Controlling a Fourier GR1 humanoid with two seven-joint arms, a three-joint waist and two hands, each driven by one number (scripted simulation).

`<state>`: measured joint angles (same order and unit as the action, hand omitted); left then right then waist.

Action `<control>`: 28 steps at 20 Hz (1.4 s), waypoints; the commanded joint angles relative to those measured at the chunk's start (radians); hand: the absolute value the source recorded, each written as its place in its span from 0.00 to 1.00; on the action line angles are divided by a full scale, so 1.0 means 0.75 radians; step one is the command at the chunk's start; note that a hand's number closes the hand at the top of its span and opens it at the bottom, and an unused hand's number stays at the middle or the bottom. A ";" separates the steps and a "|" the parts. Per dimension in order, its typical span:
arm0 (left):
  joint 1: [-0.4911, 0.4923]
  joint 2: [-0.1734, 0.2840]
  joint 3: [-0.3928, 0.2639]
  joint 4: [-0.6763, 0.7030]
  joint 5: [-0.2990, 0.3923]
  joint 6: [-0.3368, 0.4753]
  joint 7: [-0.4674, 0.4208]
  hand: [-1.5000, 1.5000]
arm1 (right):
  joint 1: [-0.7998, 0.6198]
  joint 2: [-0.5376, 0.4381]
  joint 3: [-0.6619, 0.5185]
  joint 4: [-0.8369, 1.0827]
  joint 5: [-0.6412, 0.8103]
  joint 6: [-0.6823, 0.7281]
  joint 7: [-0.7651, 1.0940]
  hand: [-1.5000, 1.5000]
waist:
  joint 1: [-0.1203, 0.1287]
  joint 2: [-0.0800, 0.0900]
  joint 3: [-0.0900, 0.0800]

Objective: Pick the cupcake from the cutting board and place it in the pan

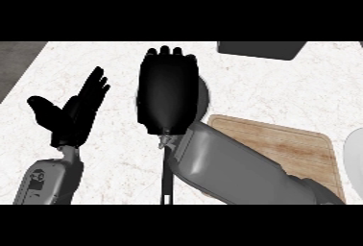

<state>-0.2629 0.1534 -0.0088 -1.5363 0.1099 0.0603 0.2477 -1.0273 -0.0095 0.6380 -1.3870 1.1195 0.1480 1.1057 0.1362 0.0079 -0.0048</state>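
Right hand (pixel 167 93) flat over pan (pixel 204 93) — cupcake perhaps hidden.

A: Quick count. Hands?
B: Two. One left hand (pixel 71 113), one right hand (pixel 168 91). Two grey forearms as well.
A: Pans?
B: One pan (pixel 203 93), mostly hidden under the right hand; a bit of dark rim shows, plus one handle running down toward the lower edge.
A: Boards?
B: One cutting board (pixel 297 149), wooden.
A: Cupcakes?
B: None that I can make out; can't tell what's under the hand.
A: Anything else?
B: One dark grey slab (pixel 261 49) at the top edge, one pale rounded object (pixel 355 156) cut off at the right edge, can't tell what it is. One counter (pixel 284 86).
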 commanded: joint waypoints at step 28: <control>0.069 0.030 0.063 -0.047 0.013 -0.015 -0.018 0.50 | -0.047 0.012 -0.034 1.051 -0.667 -0.927 -0.255 0.00 | -0.059 0.018 0.007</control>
<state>-0.2441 0.1617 0.0323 -1.5467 0.1072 0.0699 0.2349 -1.0777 -0.0027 0.6596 -0.6607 0.7147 -0.4949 0.9225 0.0847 0.0206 -0.0004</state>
